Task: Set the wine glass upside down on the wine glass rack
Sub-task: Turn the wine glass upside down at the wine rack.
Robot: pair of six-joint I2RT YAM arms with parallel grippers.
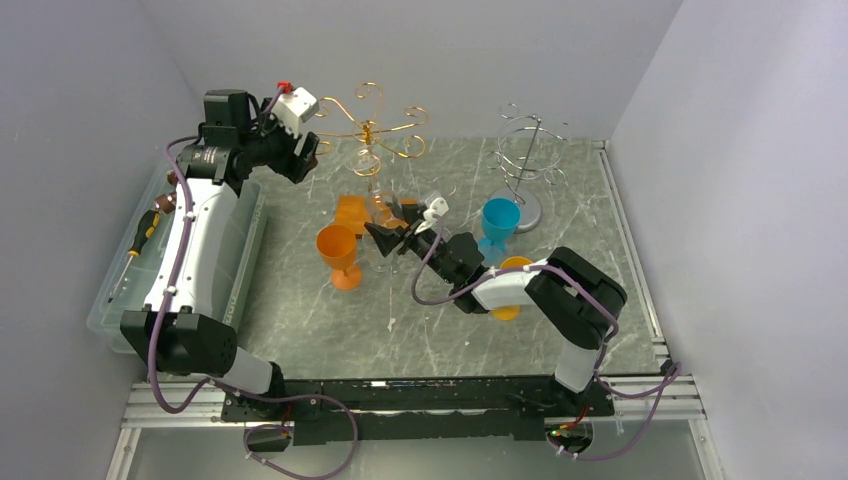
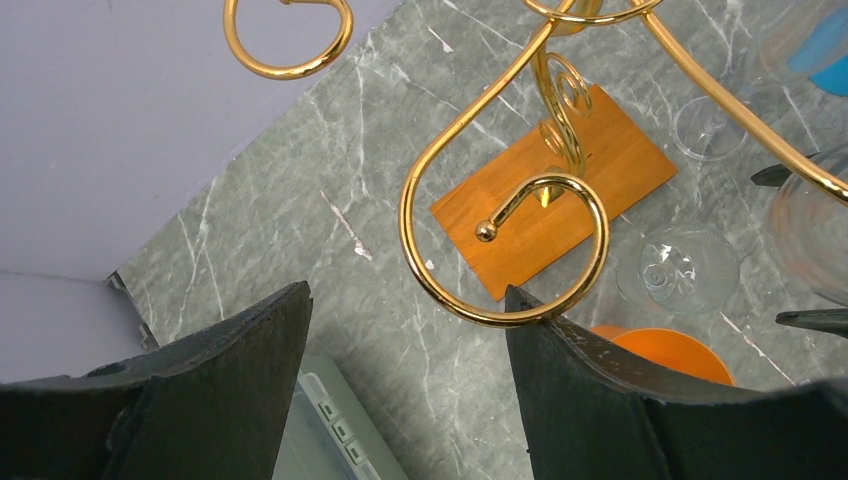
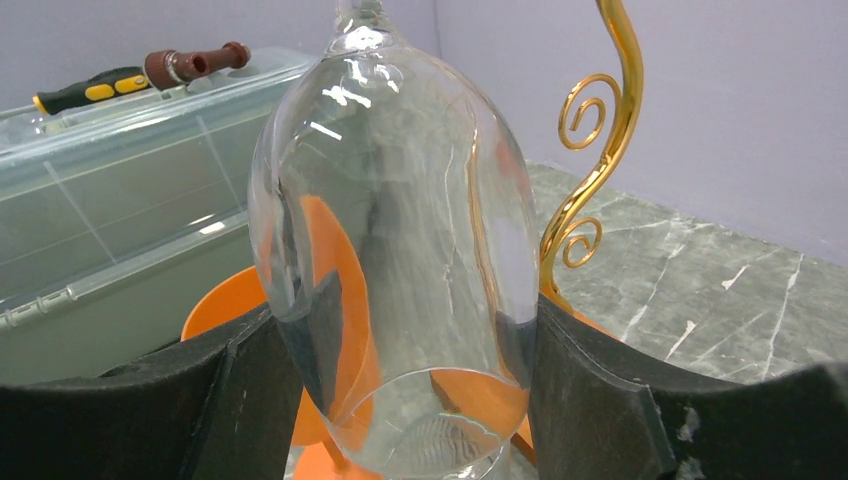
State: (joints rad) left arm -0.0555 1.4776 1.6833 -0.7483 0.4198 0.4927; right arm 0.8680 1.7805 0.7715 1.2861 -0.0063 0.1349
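Two tools are on my screens, and the right tool (image 3: 400,335) is clamped on the bowl of the clear wine glass (image 3: 390,200), one pad on each side, with the stem up and the rim down in my wrist view. That glass stands just near of the gold rack (image 1: 368,128) and its wooden base (image 2: 625,160), with an orange cup (image 1: 338,245) just to its left; whether the rim touches the counter (image 1: 320,330) I cannot tell. My left tool (image 1: 303,160) hangs spread and empty at the far left, beside the rack's scrolled arms.
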